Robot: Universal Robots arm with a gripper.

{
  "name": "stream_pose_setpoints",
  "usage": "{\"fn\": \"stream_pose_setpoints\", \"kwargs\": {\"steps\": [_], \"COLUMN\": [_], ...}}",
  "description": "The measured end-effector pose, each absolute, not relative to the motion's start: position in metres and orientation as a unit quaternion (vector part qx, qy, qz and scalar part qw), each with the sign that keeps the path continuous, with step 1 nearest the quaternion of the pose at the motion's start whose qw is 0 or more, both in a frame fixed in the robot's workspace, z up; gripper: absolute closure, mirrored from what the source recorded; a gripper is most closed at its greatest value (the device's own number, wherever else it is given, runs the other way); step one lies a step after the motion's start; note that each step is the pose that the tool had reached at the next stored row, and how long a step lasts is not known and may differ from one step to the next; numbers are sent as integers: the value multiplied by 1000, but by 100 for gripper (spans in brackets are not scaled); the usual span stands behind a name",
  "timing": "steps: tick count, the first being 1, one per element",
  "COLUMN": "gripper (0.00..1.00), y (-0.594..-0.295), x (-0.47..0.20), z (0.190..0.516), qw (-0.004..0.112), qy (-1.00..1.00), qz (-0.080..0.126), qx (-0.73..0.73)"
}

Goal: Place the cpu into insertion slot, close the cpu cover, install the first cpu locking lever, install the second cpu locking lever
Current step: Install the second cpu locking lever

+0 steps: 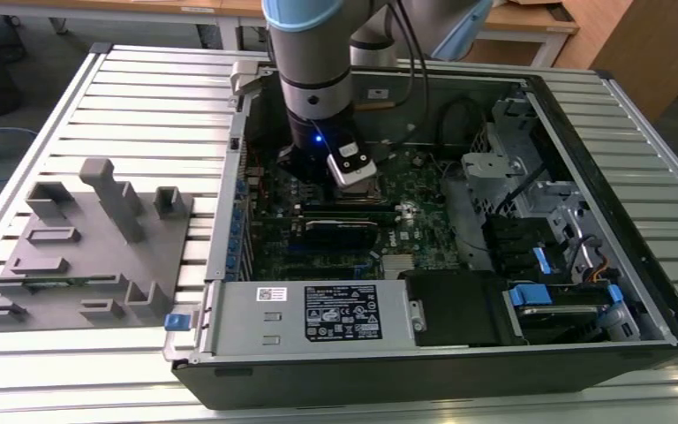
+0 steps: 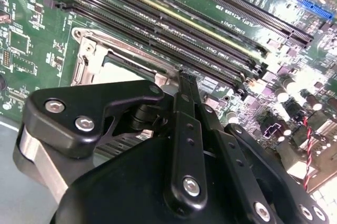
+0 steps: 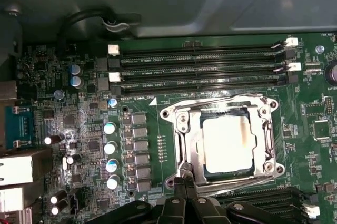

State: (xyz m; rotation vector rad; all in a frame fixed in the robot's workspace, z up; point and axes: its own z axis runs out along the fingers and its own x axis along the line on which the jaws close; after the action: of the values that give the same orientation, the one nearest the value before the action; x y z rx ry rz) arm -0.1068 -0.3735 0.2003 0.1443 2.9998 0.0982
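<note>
First wrist view: cpu (image 3: 227, 144) seated in socket under lowered cpu cover (image 3: 184, 129), gripper (image 3: 185, 198) narrowed to a near-closed pinch at the frame's edge by a locking lever (image 3: 231, 188); best kept low, pushing slowly sideways, clear of memory slots (image 3: 200, 68).

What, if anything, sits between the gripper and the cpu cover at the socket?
Nothing visible. In the first wrist view the gripper sits right at the edge of the cpu cover, which lies flat around the cpu.
</note>
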Motion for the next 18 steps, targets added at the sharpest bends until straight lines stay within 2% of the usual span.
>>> {"fn": "stream_pose_setpoints", "kwargs": {"steps": [8, 18], "gripper": [89, 89], "y": [-374, -374], "x": [-113, -113], "z": [199, 205], "qw": [75, 76], "qy": [995, 995], "qz": [38, 39], "qx": [48, 49]}}
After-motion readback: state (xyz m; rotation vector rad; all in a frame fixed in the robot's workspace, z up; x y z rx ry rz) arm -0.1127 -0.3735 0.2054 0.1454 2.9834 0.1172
